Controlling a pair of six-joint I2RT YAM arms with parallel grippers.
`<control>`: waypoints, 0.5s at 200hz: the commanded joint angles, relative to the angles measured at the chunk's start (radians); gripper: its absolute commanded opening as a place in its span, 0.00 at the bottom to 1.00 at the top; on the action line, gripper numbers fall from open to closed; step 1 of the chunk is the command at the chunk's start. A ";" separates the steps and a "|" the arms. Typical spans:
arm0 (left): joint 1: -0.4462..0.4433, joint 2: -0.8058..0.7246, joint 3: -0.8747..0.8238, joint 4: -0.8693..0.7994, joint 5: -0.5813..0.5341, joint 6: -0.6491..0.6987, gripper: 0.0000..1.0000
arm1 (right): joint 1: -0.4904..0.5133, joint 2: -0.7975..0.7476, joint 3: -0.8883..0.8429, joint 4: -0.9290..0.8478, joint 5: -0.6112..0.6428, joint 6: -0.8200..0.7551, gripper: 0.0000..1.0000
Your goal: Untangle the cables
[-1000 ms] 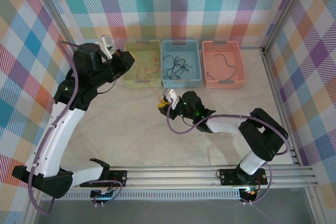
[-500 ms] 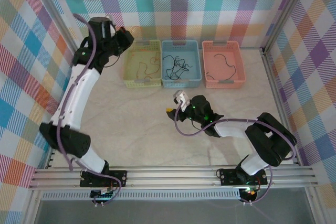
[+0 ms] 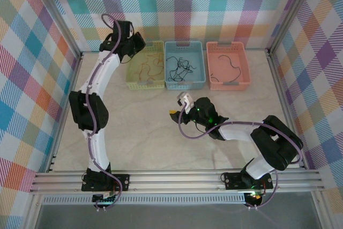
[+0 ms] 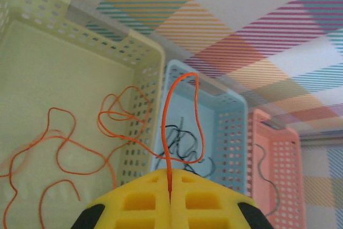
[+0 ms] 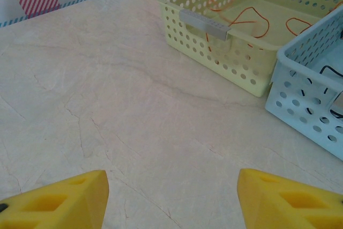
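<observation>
A: L arm?
B: Stretched far fwd from its base, wrist up by the back wall. Left fingers (image 3: 138,41) (image 4: 136,203) pressed together, clamped on one orange wire (image 4: 168,132). It rises from the seam, loops above the tips & curls back down. Its end is hard to trace.
A: What's around them?
B: Yellow basket (image 4: 143,46) below & left of the tips, w/ more orange wires (image 4: 64,143) loose on its floor. Blue basket (image 4: 236,111) straight ahead, black wires (image 4: 179,148) inside. Pink basket (image 4: 268,127) off to the right, w/ one thin black wire (image 4: 262,170).
A: R arm?
B: Folded low, forearm along the worktop (image 3: 134,132), wrist pointing left. Right fingers (image 3: 172,113) (image 5: 59,202) wide apart, holding nothing, bare worktop between them. Yellow basket's corner sits ahead & right of them, blue one further right.
</observation>
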 commanded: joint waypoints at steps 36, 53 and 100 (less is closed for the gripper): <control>0.013 0.179 0.046 -0.014 0.075 0.020 0.40 | -0.003 -0.022 0.011 0.019 -0.009 0.010 0.65; 0.012 0.171 0.047 -0.061 0.077 0.040 0.71 | -0.002 -0.023 0.010 0.024 0.005 0.018 0.66; 0.008 -0.280 -0.429 0.090 -0.200 0.068 1.00 | -0.002 -0.045 0.008 0.008 0.151 0.028 0.74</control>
